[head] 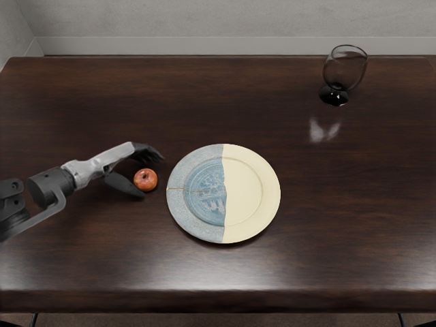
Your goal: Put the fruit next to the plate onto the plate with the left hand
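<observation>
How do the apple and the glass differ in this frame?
The apple is red and opaque; the glass is clear with a dark base. The apple is small and round; the glass is taller and stands on its foot. The apple lies just left of the plate, at the open left hand; the glass stands alone at the far right. Both rest on the table.

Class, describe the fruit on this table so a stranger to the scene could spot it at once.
On the dark wooden table, find the round plate, half blue and half cream, near the middle. Just left of it, on bare wood, lies a small red apple, between the spread fingers of the left hand. Nothing else there is red or ball-shaped.
</observation>
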Tool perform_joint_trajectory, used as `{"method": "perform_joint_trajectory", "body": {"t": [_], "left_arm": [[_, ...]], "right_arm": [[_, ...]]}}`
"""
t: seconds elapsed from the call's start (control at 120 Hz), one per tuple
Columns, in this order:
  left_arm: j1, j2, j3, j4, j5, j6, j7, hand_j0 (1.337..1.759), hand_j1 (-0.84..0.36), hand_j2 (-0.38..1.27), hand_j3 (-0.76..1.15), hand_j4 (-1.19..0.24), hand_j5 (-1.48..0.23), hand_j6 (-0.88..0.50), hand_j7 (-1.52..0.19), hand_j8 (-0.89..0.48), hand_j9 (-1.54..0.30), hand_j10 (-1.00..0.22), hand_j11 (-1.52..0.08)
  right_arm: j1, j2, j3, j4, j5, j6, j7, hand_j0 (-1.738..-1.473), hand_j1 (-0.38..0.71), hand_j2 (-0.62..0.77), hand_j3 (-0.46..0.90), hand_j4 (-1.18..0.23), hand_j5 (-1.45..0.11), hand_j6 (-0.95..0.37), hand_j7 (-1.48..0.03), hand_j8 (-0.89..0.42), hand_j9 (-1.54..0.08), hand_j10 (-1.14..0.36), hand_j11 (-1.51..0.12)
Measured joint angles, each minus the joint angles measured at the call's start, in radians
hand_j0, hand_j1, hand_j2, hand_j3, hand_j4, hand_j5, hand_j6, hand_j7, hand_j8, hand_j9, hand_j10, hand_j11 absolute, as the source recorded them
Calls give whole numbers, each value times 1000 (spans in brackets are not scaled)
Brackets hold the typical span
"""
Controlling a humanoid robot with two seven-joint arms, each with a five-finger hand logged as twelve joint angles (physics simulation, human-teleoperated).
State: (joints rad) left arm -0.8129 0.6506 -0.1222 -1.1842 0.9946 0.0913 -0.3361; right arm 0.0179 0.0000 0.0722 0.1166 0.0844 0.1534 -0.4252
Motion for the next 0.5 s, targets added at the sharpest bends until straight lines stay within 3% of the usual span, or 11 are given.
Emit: {"method": "perform_joint_trajectory", "body": {"t": [0.133, 0.242, 0.325, 0.5], "left_arm": [[-2, -8, 5, 0, 0, -8, 9, 1658, -154, 89, 0, -428, -545, -428, -545, -428, -545, -358, -597], [-12, -8, 6, 0, 0, -21, 19, 1658, -176, 93, 0, -445, -571, -445, -572, -445, -572, -408, -571], [-13, -8, 6, -1, 0, -26, 22, 1658, -189, 95, 0, -458, -581, -458, -581, -457, -582, -355, -651], [-23, -8, 7, -6, 0, -40, 32, 1658, -215, 107, 0, -481, -616, -481, -616, -481, -616, -424, -643]], "right_arm": [[0, 0, 0, 0, 0, 0, 0, -1658, -349, 0, 0, 0, 0, 0, 0, 0, 0, 0, 0], [0, 0, 0, 0, 0, -1, 0, -1658, -349, 0, 0, 0, 0, 0, 0, 0, 0, 0, 0], [0, 0, 0, 0, 0, -1, 0, -1658, -349, 0, 0, 0, 0, 0, 0, 0, 0, 0, 0], [0, 0, 0, 0, 0, -1, 0, -1658, -349, 0, 0, 0, 0, 0, 0, 0, 0, 0, 0]]}}
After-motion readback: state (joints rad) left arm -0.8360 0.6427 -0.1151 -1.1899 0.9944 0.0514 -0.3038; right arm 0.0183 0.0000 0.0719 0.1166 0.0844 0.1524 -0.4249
